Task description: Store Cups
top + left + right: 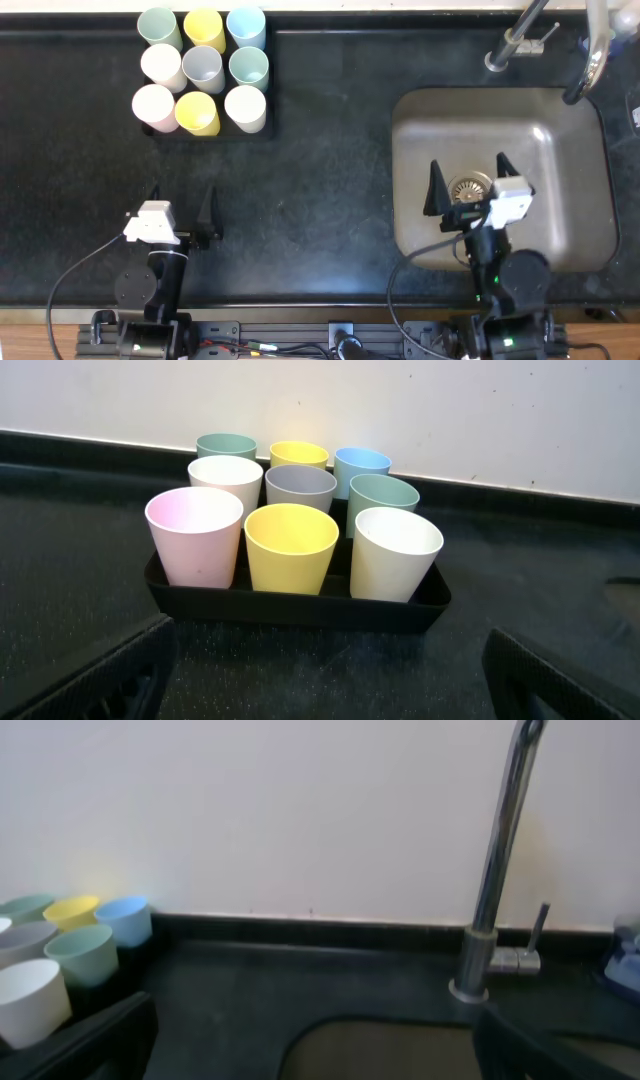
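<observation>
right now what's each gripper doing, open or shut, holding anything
Left gripper: open, holding nothing.
Right gripper: open, holding nothing.

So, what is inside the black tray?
The black tray holds nine upright cups in three rows of three. The tray's floor under them is covered, so it cannot be seen.

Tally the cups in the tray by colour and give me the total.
green cups: 2
yellow cups: 2
white cups: 2
blue cup: 1
grey cup: 1
pink cup: 1
Total: 9 cups, all in the black tray.
</observation>
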Controlling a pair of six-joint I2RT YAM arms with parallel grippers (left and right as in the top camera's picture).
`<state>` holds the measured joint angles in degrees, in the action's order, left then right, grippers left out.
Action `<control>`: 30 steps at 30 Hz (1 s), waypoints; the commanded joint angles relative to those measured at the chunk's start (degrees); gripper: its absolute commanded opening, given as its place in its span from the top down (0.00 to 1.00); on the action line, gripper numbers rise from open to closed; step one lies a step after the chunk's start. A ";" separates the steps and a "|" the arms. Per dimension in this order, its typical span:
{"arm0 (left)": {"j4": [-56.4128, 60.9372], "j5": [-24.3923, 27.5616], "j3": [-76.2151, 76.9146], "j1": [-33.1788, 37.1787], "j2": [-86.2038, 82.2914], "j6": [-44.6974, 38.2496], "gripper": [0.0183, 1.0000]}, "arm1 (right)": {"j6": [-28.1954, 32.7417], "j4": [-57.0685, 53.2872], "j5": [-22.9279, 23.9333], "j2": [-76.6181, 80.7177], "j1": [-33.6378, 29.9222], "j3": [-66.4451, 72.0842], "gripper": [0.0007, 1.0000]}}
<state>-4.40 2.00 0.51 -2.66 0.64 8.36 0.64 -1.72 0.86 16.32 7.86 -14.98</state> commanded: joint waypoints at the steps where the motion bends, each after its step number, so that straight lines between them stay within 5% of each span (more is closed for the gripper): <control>1: -0.22 0.92 -0.04 -0.37 -0.48 -0.63 0.00 | 0.24 1.55 0.31 -4.17 -0.35 4.57 0.00; 9: -0.22 0.92 -0.04 -0.37 -0.48 -0.63 0.00 | 0.20 12.61 0.66 -10.32 -0.33 14.19 0.00; 20: -0.22 0.92 -0.04 -0.37 -0.48 -0.63 0.00 | 0.17 -2.51 0.59 -16.17 0.42 14.73 0.00; 30: -0.22 0.92 -0.04 -0.37 -0.48 -0.63 0.00 | 0.20 -2.67 0.48 -16.09 1.55 14.73 0.00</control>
<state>-4.40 2.00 0.51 -2.66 0.62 8.36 0.69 -4.58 1.08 0.73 9.06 -1.04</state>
